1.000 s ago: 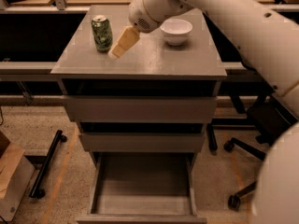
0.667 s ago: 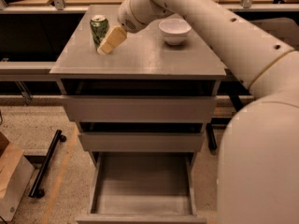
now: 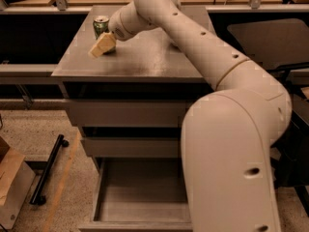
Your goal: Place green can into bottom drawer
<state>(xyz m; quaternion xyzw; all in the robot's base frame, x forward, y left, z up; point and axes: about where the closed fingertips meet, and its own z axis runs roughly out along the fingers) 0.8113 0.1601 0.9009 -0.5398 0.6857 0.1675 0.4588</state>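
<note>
The green can (image 3: pixel 100 25) stands upright on the left part of the grey cabinet top (image 3: pixel 145 57). My gripper (image 3: pixel 103 45) is right in front of the can's lower part, covering it, with the arm reaching in from the right. Whether it touches the can does not show. The bottom drawer (image 3: pixel 140 197) is pulled open below and shows only its grey floor; my arm covers its right part.
The two upper drawers (image 3: pixel 125 112) are shut. A cardboard box (image 3: pixel 9 178) and a black bar on wheels (image 3: pixel 48 168) lie on the floor at the left. A dark chair (image 3: pixel 270 37) stands at the right. My arm hides the cabinet's right side.
My gripper has moved left and nearer the can, from beside it to right in front of it. My arm now hides the white bowl.
</note>
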